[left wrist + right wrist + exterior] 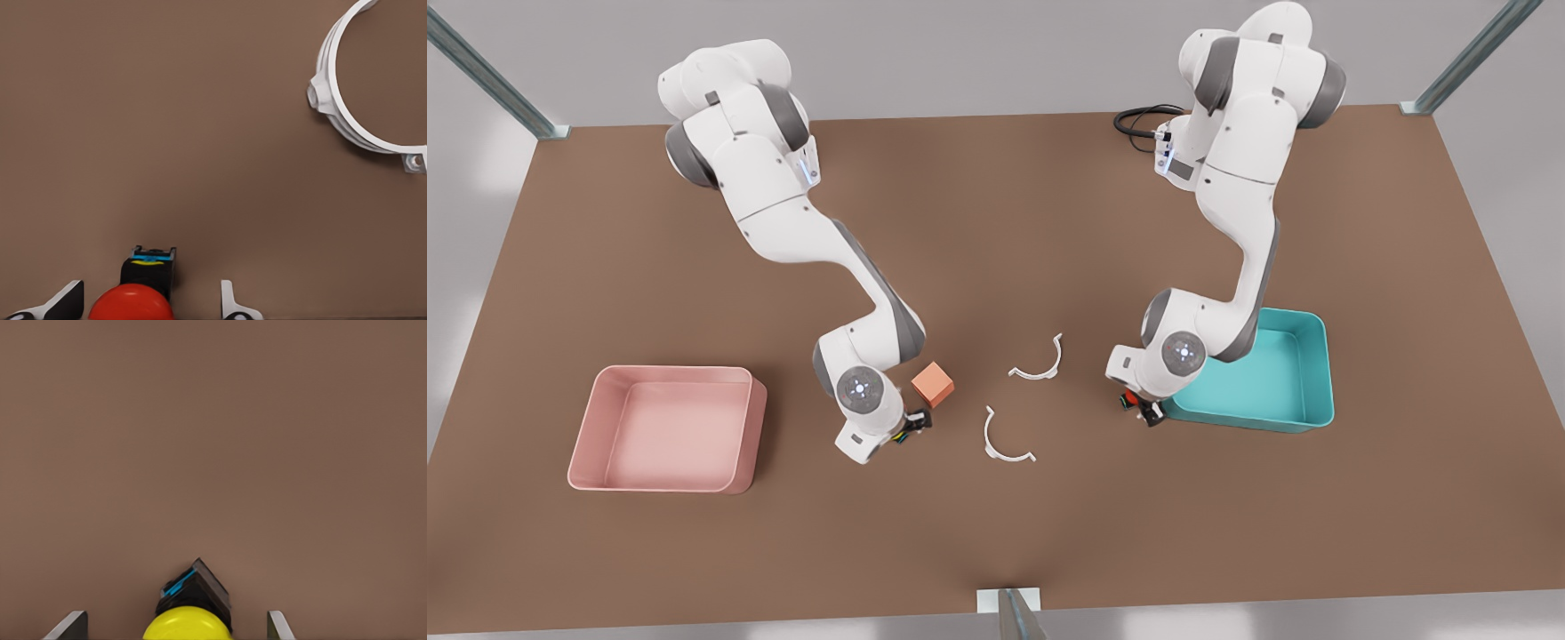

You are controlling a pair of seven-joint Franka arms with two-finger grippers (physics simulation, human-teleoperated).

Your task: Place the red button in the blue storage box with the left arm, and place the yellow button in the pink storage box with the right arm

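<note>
The red button [130, 305], a domed cap on a black base, lies on the brown table between the fingertips [67, 299] of my left gripper [148, 303]. That gripper is open with a gap on each side of the cap. In the front view it [1144, 411] is low at the near corner of the blue storage box [1320, 378], with the red button [1131, 397] under it. The yellow button [187, 625] lies between the spread fingers of my open right gripper [173, 625]. That gripper [913, 423] is at table height, right of the pink storage box [747, 427].
A salmon-orange cube [933, 384] sits just behind the right gripper. Two white half-ring clamps [1039, 360] [1003, 437] lie on the table between the arms; one clamp [353, 100] appears in the left wrist view. Both boxes hold nothing.
</note>
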